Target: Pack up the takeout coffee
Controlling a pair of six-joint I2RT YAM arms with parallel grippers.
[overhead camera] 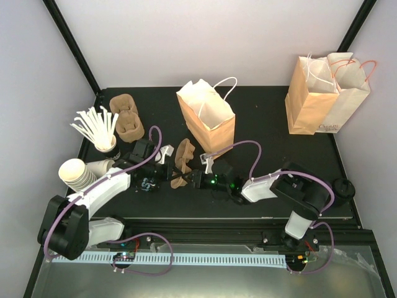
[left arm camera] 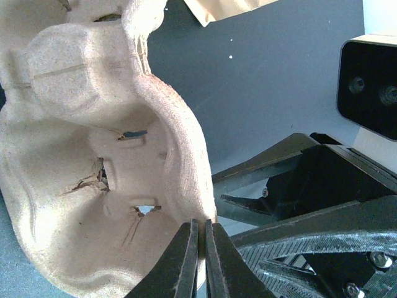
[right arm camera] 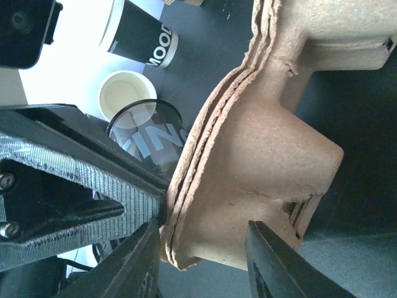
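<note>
While the left gripper [left arm camera: 200,228] is clamped shut on a carrier's [left arm camera: 93,155] rim at mid-table, the right gripper [right arm camera: 201,233] straddles the same carrier half-open — whether it grips cannot be told. Coffee [overhead camera: 343,187] — lidded — stands at the table's [overhead camera: 267,105] near right edge, apart from both.

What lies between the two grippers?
A brown moulded-pulp cup carrier, in the top view: left gripper pinches its rim, right gripper straddles its other side.

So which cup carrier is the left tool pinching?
The middle carrier, up on edge by the open bag; the back-left carrier lies flat, untouched.
</note>
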